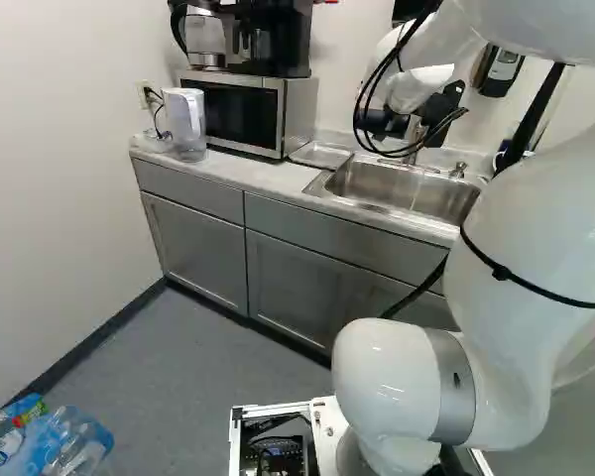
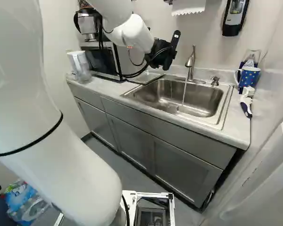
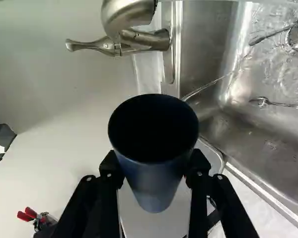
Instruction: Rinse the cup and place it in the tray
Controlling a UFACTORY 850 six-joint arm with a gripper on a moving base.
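"Where's the cup?"
"The dark blue cup [image 3: 154, 171] is in the gripper [image 3: 155, 168], mouth facing back toward the wrist camera. The fingers are parted by the cup's width, pressing it from both sides."

"Is it under the water?"
"Not that I can see. The stream [image 2: 184, 92] drops from the faucet [image 2: 190, 66] into the sink [image 2: 210, 96], apparently clear of the cup. The inside is too dark to tell if it's wet."

"So rinsing is the step in hand?"
"I'd judge so, though I can't tell how much is done. Bring the mouth beneath the spout, slowly, without knocking the metal. Let water run in, swirl gently, then tip it out over the basin."

"Any risk?"
"The wall tapers, so a wet cup might slip. Keep the squeeze firm but not crushing, and turn the wrist smoothly."

"And then?"
"Let it drip over the sink, then carry it to the tray [image 2: 145, 76], between the basin and the microwave [image 1: 243, 111]. Lower it level and release only once it sits steady."

"The spotted mug [image 2: 250, 77] and brush [image 2: 246, 101]?"
"They're beyond the sink's other side. Leave them alone."
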